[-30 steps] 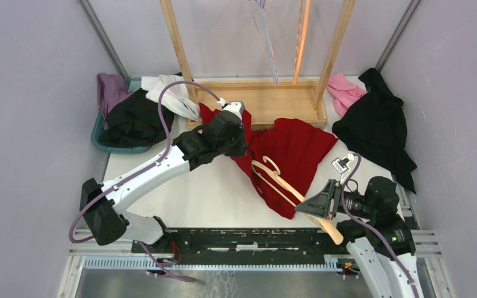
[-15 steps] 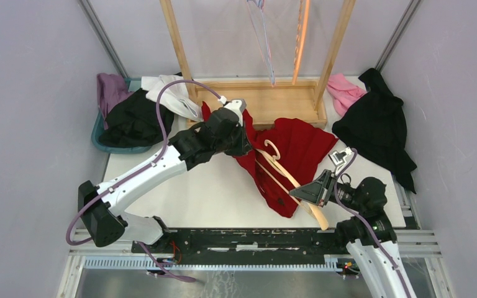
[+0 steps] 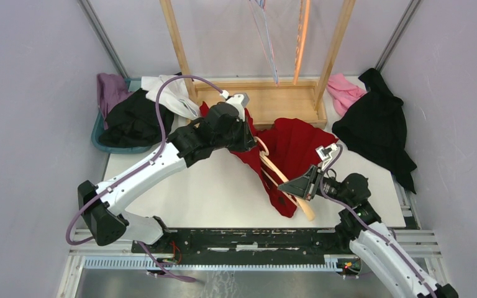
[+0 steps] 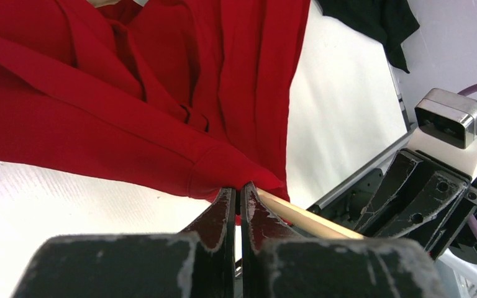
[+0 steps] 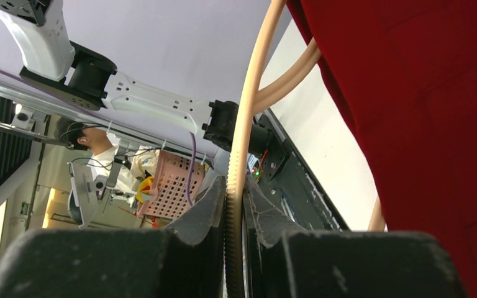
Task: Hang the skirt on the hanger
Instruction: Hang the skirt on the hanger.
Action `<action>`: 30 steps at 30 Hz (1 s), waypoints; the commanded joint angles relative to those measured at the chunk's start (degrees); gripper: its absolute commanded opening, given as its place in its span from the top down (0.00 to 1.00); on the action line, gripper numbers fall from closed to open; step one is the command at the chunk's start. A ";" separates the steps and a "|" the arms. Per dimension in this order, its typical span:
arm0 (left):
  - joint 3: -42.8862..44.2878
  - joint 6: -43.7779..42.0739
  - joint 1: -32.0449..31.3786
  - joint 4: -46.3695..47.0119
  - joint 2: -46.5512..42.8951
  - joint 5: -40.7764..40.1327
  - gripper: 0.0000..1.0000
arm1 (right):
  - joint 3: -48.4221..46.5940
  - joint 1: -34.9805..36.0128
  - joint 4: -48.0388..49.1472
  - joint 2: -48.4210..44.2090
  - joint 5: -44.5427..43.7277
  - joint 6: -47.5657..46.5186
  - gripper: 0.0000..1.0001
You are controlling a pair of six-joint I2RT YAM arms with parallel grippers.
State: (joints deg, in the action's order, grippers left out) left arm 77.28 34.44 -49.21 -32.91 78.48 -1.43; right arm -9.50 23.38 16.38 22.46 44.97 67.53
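Left jaws pinch a thick hem fold of the pleated red skirt (image 3: pixel 295 146), which sprawls rumpled on the matte white worktop (image 3: pixel 211 192) toward one o'clock of centre. Right jaws clamp the ridge-edged, curved pale-wood hanger (image 3: pixel 274 170) held up against the fabric.

Above the table (image 3: pixel 211 192), hanger (image 3: pixel 275 169) is held against skirt (image 3: pixel 298 146), perhaps partly inside

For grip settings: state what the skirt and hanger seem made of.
Skirt: red cloth, matte, probably woven; it drapes in soft folds with a stitched seam. Hanger: pale wood, smooth finish with a ridged edge, by its tan colour and rounded bar; plastic cannot be ruled out.
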 commanded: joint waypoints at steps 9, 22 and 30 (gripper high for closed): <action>1.82 -2.49 0.18 2.44 -0.49 2.10 0.97 | -0.41 10.19 22.93 17.23 -14.10 -10.92 0.99; -6.98 -3.68 0.82 1.11 -6.73 -3.56 0.67 | -0.84 17.29 29.89 30.98 -21.94 -17.38 0.99; -13.82 -4.16 1.20 1.86 -14.05 -3.82 0.45 | -3.34 19.58 30.55 35.90 -23.70 -19.19 0.99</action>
State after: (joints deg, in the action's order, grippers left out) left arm 65.67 32.45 -46.78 -34.13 70.06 -9.52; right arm -9.52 42.65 44.14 56.21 28.12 49.54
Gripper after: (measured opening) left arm 0.505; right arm 0.156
